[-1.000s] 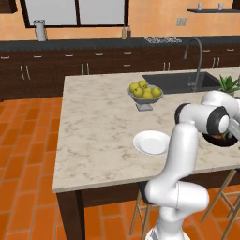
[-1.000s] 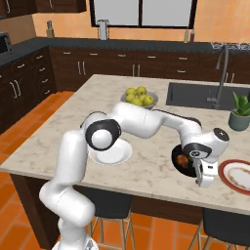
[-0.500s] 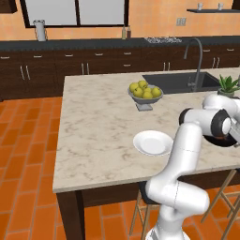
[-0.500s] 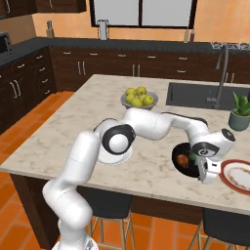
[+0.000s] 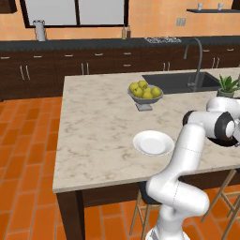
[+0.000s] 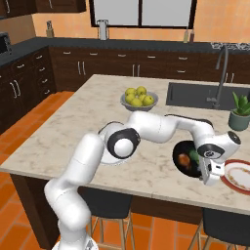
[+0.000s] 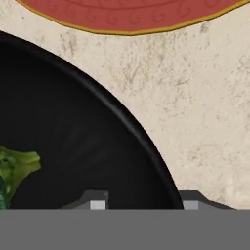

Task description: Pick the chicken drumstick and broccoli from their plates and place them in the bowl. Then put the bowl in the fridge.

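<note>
The glossy black bowl [image 6: 181, 168] sits on the island near its front right, with the reddish-brown chicken drumstick [image 6: 183, 158] and the green broccoli [image 6: 194, 156] inside it. My gripper [image 6: 211, 176] hangs low at the bowl's right edge, between the bowl and the red-rimmed plate [image 6: 238, 176]. In the hand view my gripper [image 7: 144, 201] is open and its two tips straddle the bowl's rim [image 7: 146, 141]. The broccoli [image 7: 14, 168] lies at that view's left, and the red-rimmed plate [image 7: 132, 14] runs across the top. The plain white plate [image 5: 153, 142] lies bare near the front edge.
A grey pedestal bowl of yellow-green apples [image 6: 139, 97] stands mid-island. Behind the black bowl are the sink [image 6: 195, 95] with its faucet [image 6: 220, 73] and a potted plant [image 6: 240, 111]. The island's front edge runs close below the bowl and the plates.
My hand has slid a little to the right and down, from over the bowl to its right rim. The bowl, the food and the plates have not moved.
</note>
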### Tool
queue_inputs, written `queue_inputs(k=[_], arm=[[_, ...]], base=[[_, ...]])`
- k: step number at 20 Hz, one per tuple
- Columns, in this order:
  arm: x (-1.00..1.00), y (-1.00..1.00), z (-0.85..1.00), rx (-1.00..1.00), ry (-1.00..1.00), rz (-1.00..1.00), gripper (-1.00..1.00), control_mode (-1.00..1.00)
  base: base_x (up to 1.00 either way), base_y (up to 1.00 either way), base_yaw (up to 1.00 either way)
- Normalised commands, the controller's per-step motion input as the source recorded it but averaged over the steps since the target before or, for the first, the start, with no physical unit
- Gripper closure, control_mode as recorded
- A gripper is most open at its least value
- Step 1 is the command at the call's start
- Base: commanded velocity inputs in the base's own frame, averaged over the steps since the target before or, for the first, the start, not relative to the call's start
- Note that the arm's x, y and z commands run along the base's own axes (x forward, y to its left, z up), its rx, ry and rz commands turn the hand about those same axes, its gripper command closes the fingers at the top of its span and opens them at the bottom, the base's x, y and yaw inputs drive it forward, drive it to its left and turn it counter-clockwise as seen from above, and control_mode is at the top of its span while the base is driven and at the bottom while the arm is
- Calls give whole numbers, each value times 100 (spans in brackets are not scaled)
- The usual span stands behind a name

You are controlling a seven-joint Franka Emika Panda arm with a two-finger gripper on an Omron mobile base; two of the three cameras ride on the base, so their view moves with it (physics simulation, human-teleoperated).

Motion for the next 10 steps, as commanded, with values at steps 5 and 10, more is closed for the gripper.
queue_inputs(k=[5, 10], arm=[[1, 9, -1, 0, 1, 0, 100, -100], [-86, 81, 70, -31, -6, -2, 100, -100]], base=[[0, 0, 0], [0, 0, 0]])
